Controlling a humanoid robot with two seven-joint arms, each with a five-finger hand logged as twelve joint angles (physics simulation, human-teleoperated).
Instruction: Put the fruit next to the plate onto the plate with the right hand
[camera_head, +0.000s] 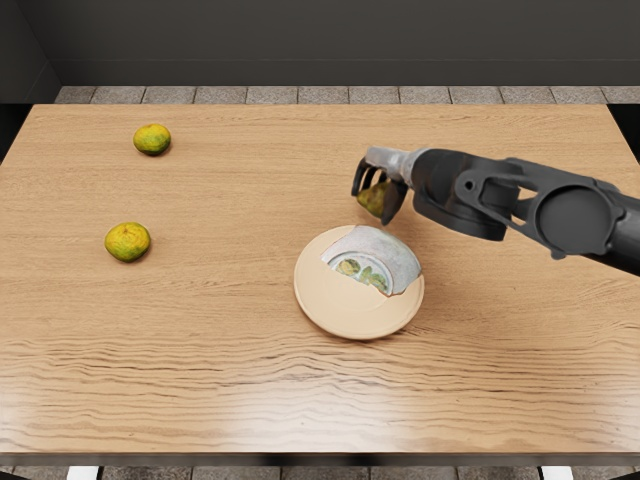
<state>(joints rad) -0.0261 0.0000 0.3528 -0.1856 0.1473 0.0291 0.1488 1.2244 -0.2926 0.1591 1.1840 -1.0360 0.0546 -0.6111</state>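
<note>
Reaching in from the right edge of the scene, the right arm extends leftward over the wooden table. It ends in the right hand, positioned just beyond the far edge of the plate. The hand's dark fingers are curled downward and closed around a yellow-green citrus fruit. Part of the fruit's surface shows between the fingers; the rest is covered by them. The gripped fruit is located beside the plate's far rim, outside the plate outline. Whether it rests on the table surface or is raised clear of it cannot be determined from this view. The plate is a round, tan dish lying flat, right of the table centre. A grey patch with green shapes covers the far right portion of its face; the near left portion is bare. Two further citrus fruits lie on the left half of the table, well apart from the plate, the hand and each other. The far-left citrus fruit lies near the far edge. The near-left citrus fruit lies nearer the viewer.
</note>
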